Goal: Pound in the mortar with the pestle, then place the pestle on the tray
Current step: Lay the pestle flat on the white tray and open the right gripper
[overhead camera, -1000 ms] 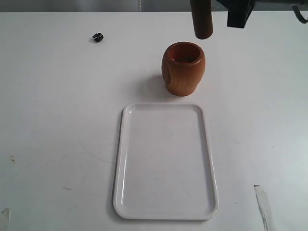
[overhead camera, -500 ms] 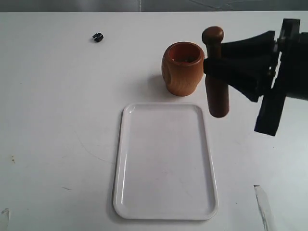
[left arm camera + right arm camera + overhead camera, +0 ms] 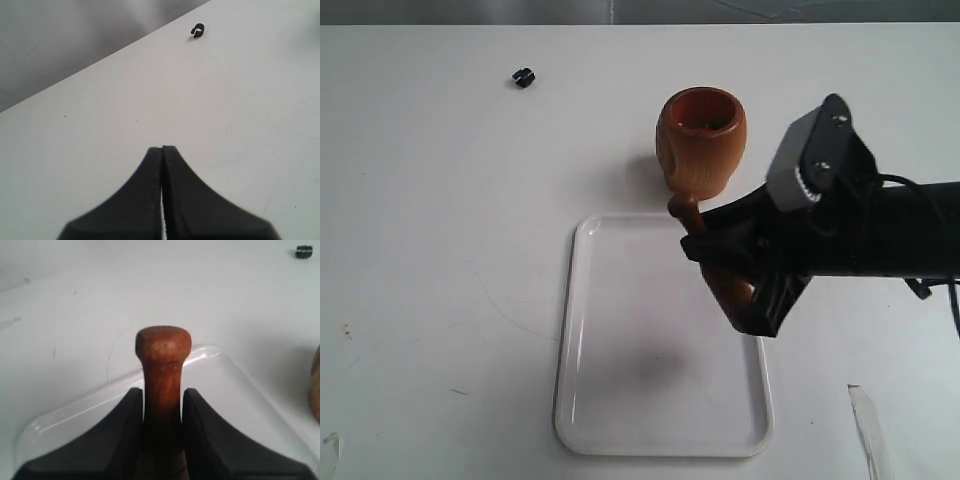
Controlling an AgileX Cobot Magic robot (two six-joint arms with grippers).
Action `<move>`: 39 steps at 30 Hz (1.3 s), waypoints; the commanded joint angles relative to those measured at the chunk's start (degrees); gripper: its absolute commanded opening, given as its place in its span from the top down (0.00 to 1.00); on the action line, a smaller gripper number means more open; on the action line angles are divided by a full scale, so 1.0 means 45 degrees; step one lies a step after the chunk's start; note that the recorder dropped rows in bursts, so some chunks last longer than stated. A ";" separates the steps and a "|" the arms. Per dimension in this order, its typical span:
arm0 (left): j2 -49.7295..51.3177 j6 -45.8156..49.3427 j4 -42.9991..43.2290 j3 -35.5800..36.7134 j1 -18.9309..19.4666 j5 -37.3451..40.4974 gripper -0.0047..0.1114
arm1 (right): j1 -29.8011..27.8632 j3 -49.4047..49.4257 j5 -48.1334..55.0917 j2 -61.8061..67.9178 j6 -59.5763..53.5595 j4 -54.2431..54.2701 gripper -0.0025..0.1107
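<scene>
The orange-brown mortar (image 3: 701,141) stands upright on the white table just beyond the white tray (image 3: 620,400). My right gripper (image 3: 712,255) is shut on the dark reddish pestle (image 3: 720,275), holding it tilted over the tray's far right part, knobbed end (image 3: 682,209) toward the mortar. In the right wrist view the pestle (image 3: 162,365) sticks out between the black fingers (image 3: 120,425) with the tray's rim (image 3: 75,410) below it. My left gripper (image 3: 162,148) is shut on nothing above bare table; it is out of the exterior view.
A small black clip (image 3: 523,77) lies on the table at the far left, also in the left wrist view as the black clip (image 3: 198,31). A strip of tape (image 3: 867,420) lies near the front right edge. The mortar's edge (image 3: 315,385) shows beside the tray.
My right arm has come down from above the mortar and swung to the tray, turning the pestle from upright to slanted, low over the tray's far right corner.
</scene>
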 commanded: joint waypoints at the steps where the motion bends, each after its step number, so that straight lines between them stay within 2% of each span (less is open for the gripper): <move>1: -0.0016 -0.0104 -0.0094 0.0007 -0.0099 -0.0038 0.96 | 0.0400 -0.0783 -0.1113 0.1647 0.0853 0.0215 0.98; 12: -0.0016 -0.0104 -0.0094 0.0007 -0.0099 -0.0038 0.96 | 0.0400 -0.0783 -0.1444 0.3971 0.0420 0.0215 0.98; 17: -0.0016 -0.0104 -0.0094 0.0007 -0.0099 -0.0038 0.96 | 0.0400 -0.0783 -0.0354 0.4009 -0.0171 0.0215 0.97; 19: -0.0016 -0.0104 -0.0094 0.0007 -0.0099 -0.0038 0.96 | 0.0400 -0.0783 0.0169 0.4009 -0.0171 0.0215 0.86; 20: -0.0016 -0.0104 -0.0094 0.0007 -0.0099 -0.0038 0.96 | 0.0400 -0.0783 0.0141 0.4009 -0.0171 0.0215 0.73; 21: -0.0016 -0.0104 -0.0094 0.0007 -0.0099 -0.0038 0.96 | 0.0400 -0.0783 0.0107 0.4009 -0.0171 0.0215 0.67; 22: -0.0016 -0.0104 -0.0094 0.0007 -0.0099 -0.0038 0.96 | 0.0400 -0.0783 -0.0122 0.4009 -0.0171 0.0215 0.53; 23: -0.0016 -0.0104 -0.0094 0.0007 -0.0099 -0.0038 0.96 | 0.0400 -0.0783 -0.0326 0.4009 -0.0171 0.0215 0.44; 25: -0.0016 -0.0104 -0.0094 0.0007 -0.0099 -0.0038 0.96 | 0.0400 -0.0783 -0.0738 0.4009 -0.0127 0.0215 0.40; 28: -0.0016 -0.0104 -0.0094 0.0007 -0.0099 -0.0038 0.96 | 0.0400 -0.0783 -0.1145 0.3870 -0.0127 0.0215 0.43; 29: -0.0016 -0.0104 -0.0094 0.0007 -0.0099 -0.0038 0.96 | 0.0400 -0.0783 -0.1525 0.3536 -0.0127 0.0215 0.50; 30: -0.0016 -0.0104 -0.0094 0.0007 -0.0099 -0.0038 0.96 | 0.0400 -0.0783 -0.1902 0.3193 -0.0127 0.0215 0.58; 32: -0.0016 -0.0104 -0.0094 0.0007 -0.0099 -0.0038 0.96 | 0.0400 -0.0783 -0.2856 0.1708 -0.0127 0.0215 0.93; 33: -0.0016 -0.0104 -0.0094 0.0007 -0.0099 -0.0038 0.96 | 0.0400 -0.0783 -0.3008 0.1325 -0.0127 0.0215 0.98; 39: -0.0016 -0.0104 -0.0094 0.0007 -0.0099 -0.0038 0.96 | 0.0400 -0.0783 -0.4864 -0.1899 0.0004 0.0215 0.98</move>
